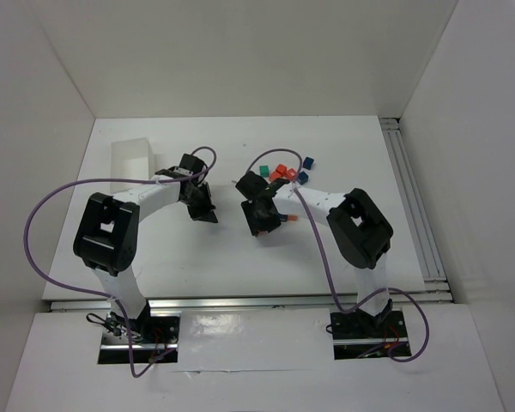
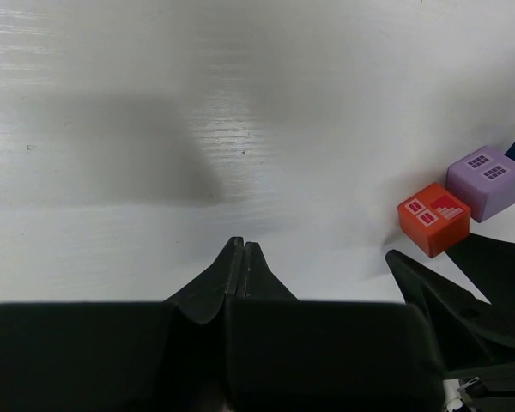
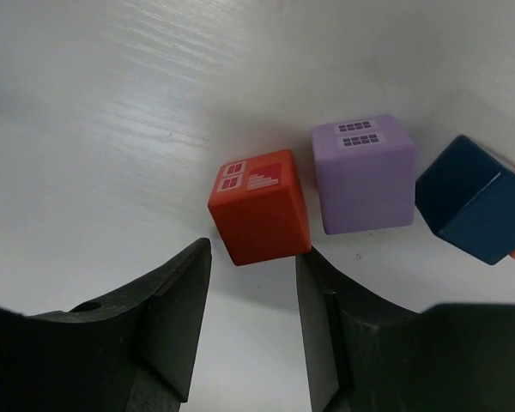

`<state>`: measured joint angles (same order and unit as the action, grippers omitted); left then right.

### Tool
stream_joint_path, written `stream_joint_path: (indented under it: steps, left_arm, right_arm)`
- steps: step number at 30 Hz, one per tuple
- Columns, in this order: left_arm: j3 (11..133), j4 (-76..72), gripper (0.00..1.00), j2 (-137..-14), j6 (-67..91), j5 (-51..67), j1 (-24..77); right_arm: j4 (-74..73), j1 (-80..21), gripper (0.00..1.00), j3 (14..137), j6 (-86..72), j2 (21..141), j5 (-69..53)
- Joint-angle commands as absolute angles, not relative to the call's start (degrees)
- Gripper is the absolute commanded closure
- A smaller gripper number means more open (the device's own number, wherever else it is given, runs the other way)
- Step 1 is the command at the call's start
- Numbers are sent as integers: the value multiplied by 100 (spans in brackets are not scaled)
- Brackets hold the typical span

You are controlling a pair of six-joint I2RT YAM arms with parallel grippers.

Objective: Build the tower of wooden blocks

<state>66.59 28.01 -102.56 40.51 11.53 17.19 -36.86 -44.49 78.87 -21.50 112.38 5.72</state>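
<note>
The right end effector (image 3: 251,257) hangs with jaws parted, gripping nothing, just short of a red-orange painted wood cube (image 3: 257,210) on the white surface (image 3: 112,103) — a lilac wood cube (image 3: 362,176) just beside it, a dark blue wood cube (image 3: 472,202) farther right. The left end effector (image 2: 243,245) — empty — sits pinched shut to the left.

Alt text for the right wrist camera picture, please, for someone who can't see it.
The right hand, fingers apart, faces a red block lying just in front of it on a white table. A purple block sits beside the red one, with a dark blue block further right, turned at an angle.
</note>
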Motion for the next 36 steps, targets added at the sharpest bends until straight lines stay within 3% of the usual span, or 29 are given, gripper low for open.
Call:
stream_joint_path:
  steps: [1,9,16,19,26,36]
  left_arm:
    - [6609,2742,100,-10028,3964,1230,1731]
    - [6548,2681,100,-10028,3964,1283,1731]
    - [6259,2480,100,-10028,4165,1668,2101]
    - [6004,2023,100,-10028,4666,2205,2354]
    - [6310,1925,100,-10379,5449,1925,2900]
    - [7022,2048,100,-11065,5528,1863,2953]
  right_arm:
    - [-3472,-4474,49,8165,-2197,11276,747]
    - [-3419,-4474,50,8227,-2364,11329,949]
    - [-3840,-4474,48,8192,-2364,10453,1186]
    - [-3639,-4263,45,7762,-2592,10012,1475]
    - [-3410,-3262,45,7014,-3120,9045,1530]
    - [-3462,-2497,45,6768,-2892,8745,1187]
